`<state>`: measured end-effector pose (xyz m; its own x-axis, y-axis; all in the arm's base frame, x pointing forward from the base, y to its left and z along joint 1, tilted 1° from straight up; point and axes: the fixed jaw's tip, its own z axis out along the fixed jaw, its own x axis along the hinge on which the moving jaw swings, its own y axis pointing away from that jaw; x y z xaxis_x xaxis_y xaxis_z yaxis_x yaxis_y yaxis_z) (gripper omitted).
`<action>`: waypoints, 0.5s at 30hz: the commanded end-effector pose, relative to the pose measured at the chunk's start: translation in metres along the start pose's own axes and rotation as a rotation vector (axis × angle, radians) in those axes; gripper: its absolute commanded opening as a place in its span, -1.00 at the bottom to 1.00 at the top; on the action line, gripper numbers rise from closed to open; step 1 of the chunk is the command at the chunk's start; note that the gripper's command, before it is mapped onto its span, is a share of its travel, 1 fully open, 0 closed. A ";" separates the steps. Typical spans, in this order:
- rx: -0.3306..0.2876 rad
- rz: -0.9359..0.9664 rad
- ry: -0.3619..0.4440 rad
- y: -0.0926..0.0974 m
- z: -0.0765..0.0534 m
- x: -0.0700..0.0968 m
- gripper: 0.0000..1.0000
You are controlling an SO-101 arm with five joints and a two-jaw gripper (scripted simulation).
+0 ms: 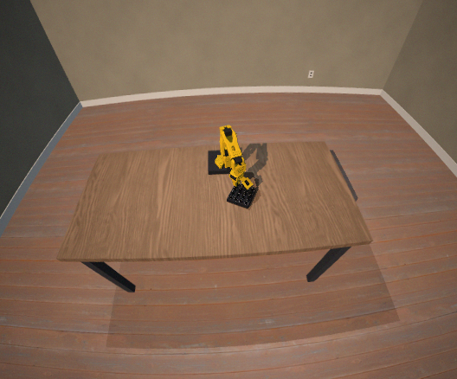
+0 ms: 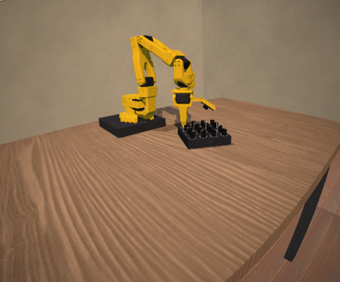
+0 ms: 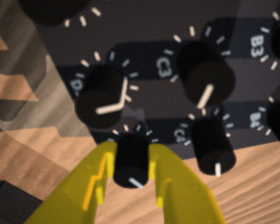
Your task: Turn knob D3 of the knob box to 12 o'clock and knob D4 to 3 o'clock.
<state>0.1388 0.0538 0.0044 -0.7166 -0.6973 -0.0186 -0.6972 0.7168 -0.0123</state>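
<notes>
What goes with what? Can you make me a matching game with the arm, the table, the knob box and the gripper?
Things:
1. arm
2. table
3. knob box
4. gripper

Colour or state:
a. black
b. shut on a knob
c. yellow
d. brown wood

Pairs: 1-c, 2-d, 3-a, 4-b
</notes>
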 end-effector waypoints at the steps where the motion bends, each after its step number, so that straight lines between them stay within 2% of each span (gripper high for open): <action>1: -0.007 0.083 0.009 0.000 0.001 0.002 -0.98; 15: -0.006 0.292 0.010 0.000 0.001 0.000 -0.98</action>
<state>0.1400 0.0545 0.0045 -0.8554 -0.5176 -0.0184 -0.5176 0.8556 -0.0076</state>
